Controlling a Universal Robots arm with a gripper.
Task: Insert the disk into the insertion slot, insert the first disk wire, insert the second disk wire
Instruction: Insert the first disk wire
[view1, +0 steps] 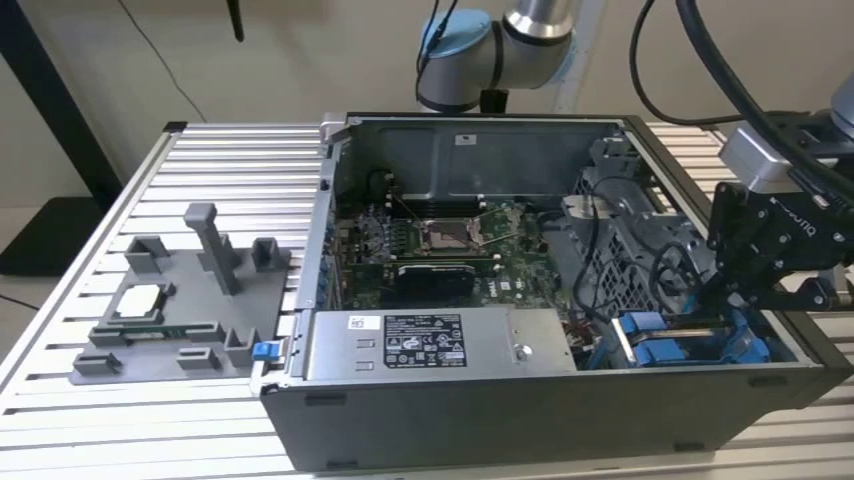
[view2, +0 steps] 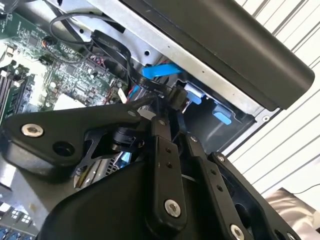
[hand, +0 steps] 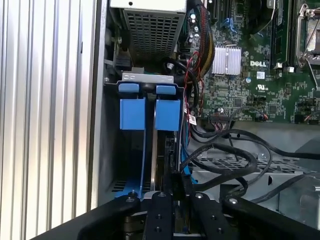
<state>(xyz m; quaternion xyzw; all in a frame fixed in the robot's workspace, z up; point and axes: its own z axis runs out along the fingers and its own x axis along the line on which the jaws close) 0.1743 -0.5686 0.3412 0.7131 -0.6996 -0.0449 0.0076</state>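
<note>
At insertion slot (hand: 111, 150): two blue carriers (hand: 132, 112) (hand: 167, 114) seated; one tool (view2: 172, 112) clenched on one black wire plug (view2: 178, 96).

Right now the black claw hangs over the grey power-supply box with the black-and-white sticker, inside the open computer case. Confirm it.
Not so. In the exterior view, the black claw hangs over the bright blue plastic disk carriers, to that view's right of the grey power-supply box with the black-and-white sticker. It is inside the open computer case, as you said.
</note>
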